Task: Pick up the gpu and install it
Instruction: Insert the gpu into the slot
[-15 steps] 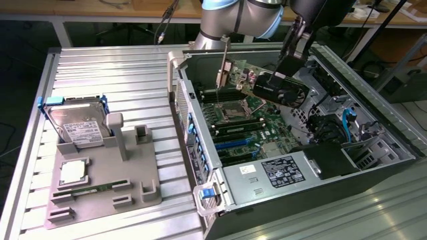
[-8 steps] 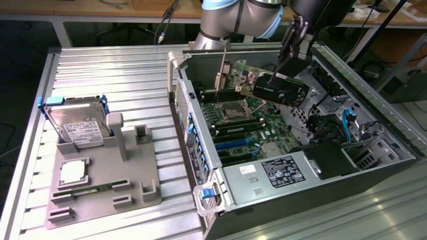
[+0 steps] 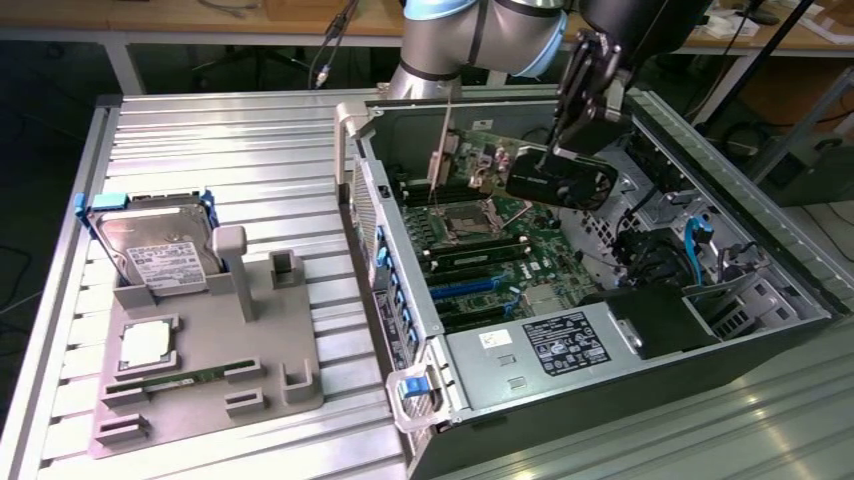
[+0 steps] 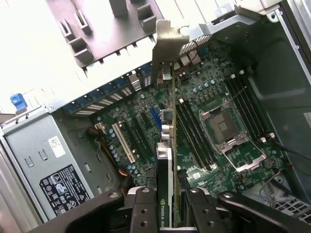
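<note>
Your jaws (image 4: pixel 167 206) were closed partway on the gpu (image 4: pixel 165 165), which ran edge-on straight out from between them (silver bracket at the far end), its long axis roughly parallel to the motherboard (image 4: pixel 194 97) slots beyond, apparently not yet seated.

Hard drive (image 3: pixel 154 250) rests near open computer case (image 3: pixel 667 380).

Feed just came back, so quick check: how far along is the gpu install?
Done: the gpu is picked up, off the grey tray. In hand: the gripper clamps it edge-on above the motherboard inside the open case. Left: it looks not yet seated in a slot.
</note>
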